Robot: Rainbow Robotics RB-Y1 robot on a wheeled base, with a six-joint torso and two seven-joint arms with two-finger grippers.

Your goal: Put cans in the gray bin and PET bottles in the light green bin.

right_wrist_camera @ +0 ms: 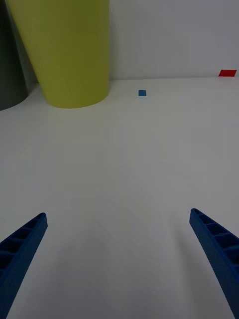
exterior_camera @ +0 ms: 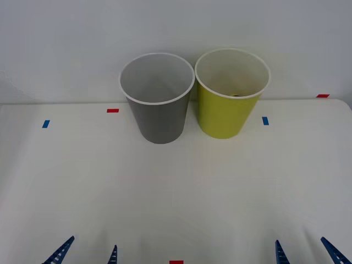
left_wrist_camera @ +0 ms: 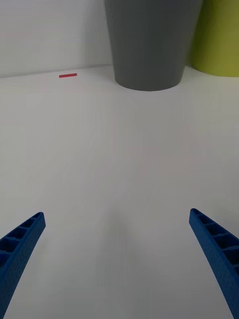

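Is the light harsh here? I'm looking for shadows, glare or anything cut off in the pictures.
Front view: soft, even light; the gray bin and green bin cast only faint shadows on the white table, no glare. Right wrist view: the green bin's top is cut off by the frame; right end effector open. Left wrist view: the gray bin likewise cropped; left end effector open.

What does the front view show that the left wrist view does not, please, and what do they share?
Front only: the open white rims and pale insides of both bins, the right pincer open at the near edge, and blue tape marks. Left wrist only: nothing further. Shared: the tall dark gray bin, the yellow-green bin, a red tape mark, the white table, and the open left pincer.
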